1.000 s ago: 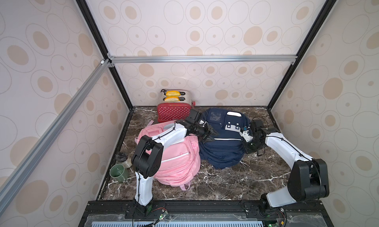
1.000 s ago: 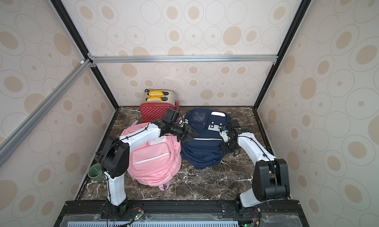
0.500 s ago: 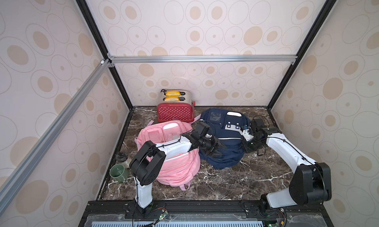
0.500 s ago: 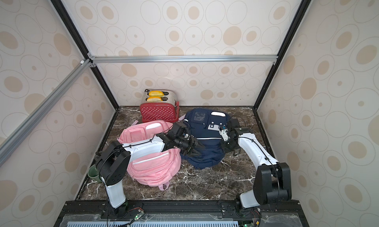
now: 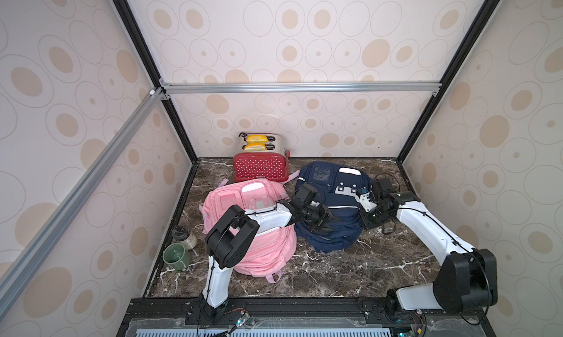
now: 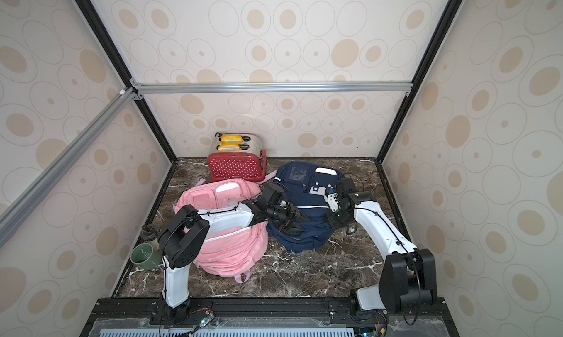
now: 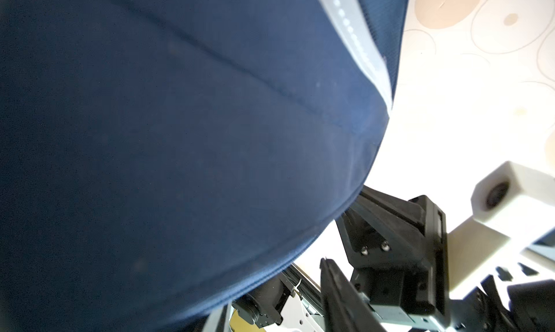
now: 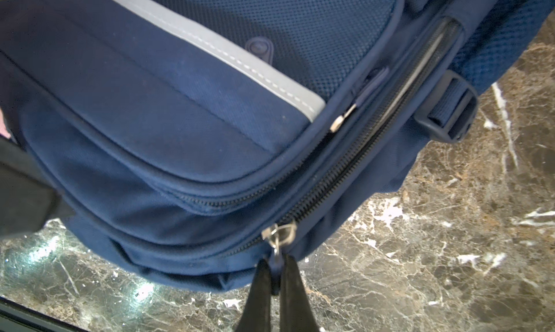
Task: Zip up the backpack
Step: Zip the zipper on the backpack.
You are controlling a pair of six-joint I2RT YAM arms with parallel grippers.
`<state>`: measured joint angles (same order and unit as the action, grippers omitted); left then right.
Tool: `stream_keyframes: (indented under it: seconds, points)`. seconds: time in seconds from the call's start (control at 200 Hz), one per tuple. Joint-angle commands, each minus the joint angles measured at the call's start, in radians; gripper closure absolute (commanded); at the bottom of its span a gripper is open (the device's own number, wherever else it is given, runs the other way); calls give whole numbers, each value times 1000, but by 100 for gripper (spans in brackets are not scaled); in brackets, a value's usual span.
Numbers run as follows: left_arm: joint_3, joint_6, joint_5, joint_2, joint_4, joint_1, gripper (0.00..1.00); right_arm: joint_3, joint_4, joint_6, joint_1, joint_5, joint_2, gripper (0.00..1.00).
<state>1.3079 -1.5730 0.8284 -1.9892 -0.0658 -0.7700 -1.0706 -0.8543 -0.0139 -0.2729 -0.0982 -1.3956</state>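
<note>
Nearest, at the left edge of the marble surface, a green mug sits beside a pink backpack. The left arm crosses that bag to reach the navy backpack, the one being zipped, which lies middle-right. Its jaws stand parted against the bag's front, probably steadying the cloth so the track stays taut. Whether they pinch a fold I cannot tell. On the bag's right side, the right arm has its jaws clenched on the zipper pull. Teeth gape beyond the slider, so closing looks only partway done. A red toaster stands against the back wall.
</note>
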Motion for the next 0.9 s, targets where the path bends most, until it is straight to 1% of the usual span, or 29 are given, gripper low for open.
stream_keyframes:
  seconds: [0.0, 0.15, 0.255, 0.29, 0.396, 0.526, 0.576, 0.666, 0.896]
  points:
    - [44, 8, -9, -24, -15, -3, 55, 7, -24, -1, -48, -45, 24, 100]
    - [60, 33, -26, -45, 10, -3, 57, 32, -28, -2, -68, -37, 44, 100]
    - [84, 51, -30, -63, 18, -2, 63, 59, -28, 7, -69, -32, 71, 100]
    - [90, 58, -30, -70, 19, -1, 66, 68, -29, 14, -68, -31, 83, 100]
    - [100, 68, -15, -93, 6, 0, 81, 75, -23, 23, -68, -18, 102, 100]
    - [84, 66, 2, -92, -30, 4, 100, 65, -41, 45, -67, 54, 84, 100]
    - [78, 70, 8, -83, -41, 7, 100, 58, -54, 50, -63, 93, 63, 100]
    - [76, 94, 26, -62, -22, 9, 100, 48, -54, 71, -49, 123, 24, 100]
    - [70, 212, 57, 7, 125, 20, 100, 40, -8, 90, 2, 228, -48, 100]
